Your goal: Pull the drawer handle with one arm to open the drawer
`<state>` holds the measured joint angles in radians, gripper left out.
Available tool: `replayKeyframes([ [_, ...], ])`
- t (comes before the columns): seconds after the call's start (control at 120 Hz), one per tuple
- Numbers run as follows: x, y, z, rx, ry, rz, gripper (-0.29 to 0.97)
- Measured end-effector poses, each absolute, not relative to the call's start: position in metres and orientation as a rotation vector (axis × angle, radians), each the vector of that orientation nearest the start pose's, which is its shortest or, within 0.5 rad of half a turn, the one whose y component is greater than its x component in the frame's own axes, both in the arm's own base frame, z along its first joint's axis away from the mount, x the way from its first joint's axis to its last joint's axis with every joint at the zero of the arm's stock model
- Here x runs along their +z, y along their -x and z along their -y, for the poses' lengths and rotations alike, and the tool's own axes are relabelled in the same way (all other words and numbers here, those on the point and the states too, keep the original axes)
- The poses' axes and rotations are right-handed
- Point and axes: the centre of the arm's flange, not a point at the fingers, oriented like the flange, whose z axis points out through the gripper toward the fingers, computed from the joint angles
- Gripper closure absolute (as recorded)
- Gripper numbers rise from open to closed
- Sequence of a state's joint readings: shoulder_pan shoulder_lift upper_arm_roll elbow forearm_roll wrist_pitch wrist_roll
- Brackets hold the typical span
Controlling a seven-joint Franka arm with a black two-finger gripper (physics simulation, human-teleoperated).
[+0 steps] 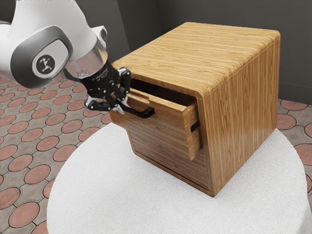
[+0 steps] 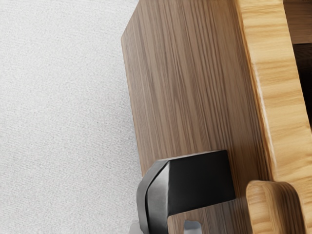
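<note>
Claw (image 1: 113, 101): pinching the handle (image 1: 141, 113) at its end.
Drawer (image 1: 163, 124): partly out of the cabinet (image 1: 234, 97).
Cabinet: standing on white table (image 1: 122, 195).

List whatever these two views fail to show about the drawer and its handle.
1. Inside of the drawer: in the exterior view it is hidden by the drawer's own front and the shadow under the cabinet top.
2. End of the handle nearest the arm: in the exterior view it is covered by the gripper.
3. Most of the handle's length: in the wrist view it is cut off at the picture's edge.
4. Back and far side of the cabinet: in the exterior view they are turned away.
</note>
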<state>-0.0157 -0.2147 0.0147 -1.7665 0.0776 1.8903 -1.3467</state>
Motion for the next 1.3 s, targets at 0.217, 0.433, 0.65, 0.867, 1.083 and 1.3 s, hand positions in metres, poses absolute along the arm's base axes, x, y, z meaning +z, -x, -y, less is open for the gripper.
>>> replayKeyframes([
  [0.217,0.673,-0.502,-0.01,-0.493,2.549,2.016,0.79],
  [0.433,0.672,-0.486,-0.014,-0.49,2.546,2.025,0.77],
  [0.65,0.673,-0.472,-0.015,-0.499,2.548,2.031,0.76],
  [0.867,0.673,-0.452,-0.018,-0.506,2.544,2.042,0.76],
  [1.083,0.672,-0.435,-0.019,-0.517,2.542,2.048,0.78],
  [1.3,0.672,-0.417,-0.02,-0.536,2.53,2.058,0.78],
])
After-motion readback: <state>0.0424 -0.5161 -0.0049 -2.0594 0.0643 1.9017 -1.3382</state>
